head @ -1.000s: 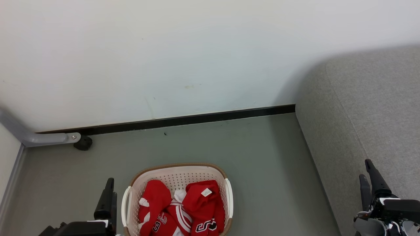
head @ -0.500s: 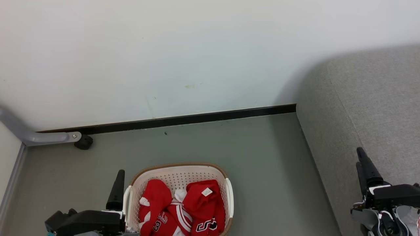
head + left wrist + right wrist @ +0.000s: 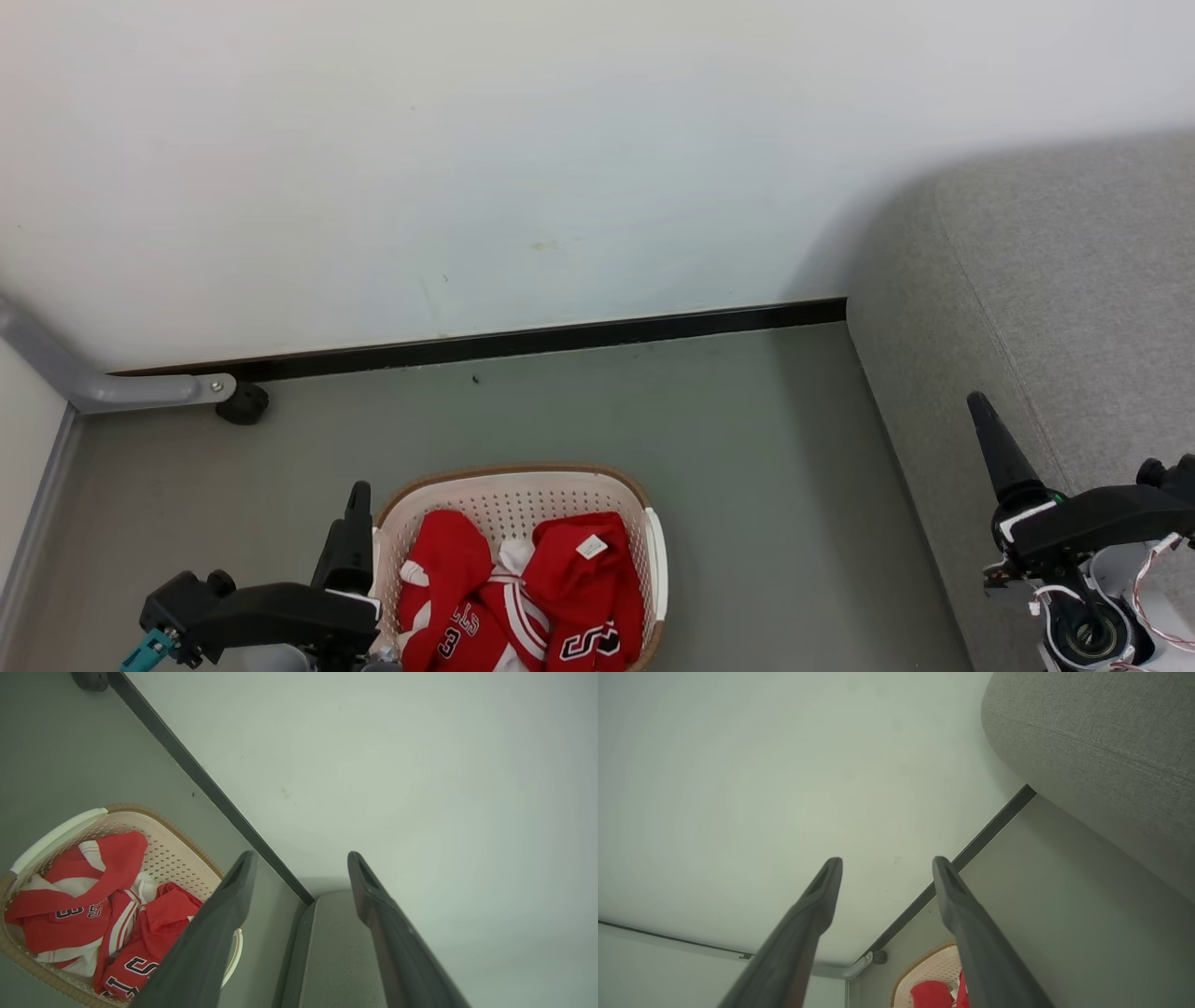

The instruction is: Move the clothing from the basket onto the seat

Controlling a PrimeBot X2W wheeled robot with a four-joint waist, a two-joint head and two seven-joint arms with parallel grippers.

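Head view: red white-trimmed jerseys [image 3: 569,569] fill oval cream perforated plastic basket [image 3: 509,504], near light-grey fabric seat [image 3: 1074,299].
Fingers spread wide, holding nothing: left gripper [image 3: 301,858], right gripper [image 3: 886,860].

This is looking like a home: a sofa [image 3: 1074,280] standing against a wall [image 3: 467,140], a basket [image 3: 509,472] of clothing [image 3: 569,569] sitting on the floor [image 3: 700,420].

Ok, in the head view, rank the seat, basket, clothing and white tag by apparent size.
1. seat, cropped by the frame yet largest
2. basket
3. clothing, heaped within it
4. white tag, smallest
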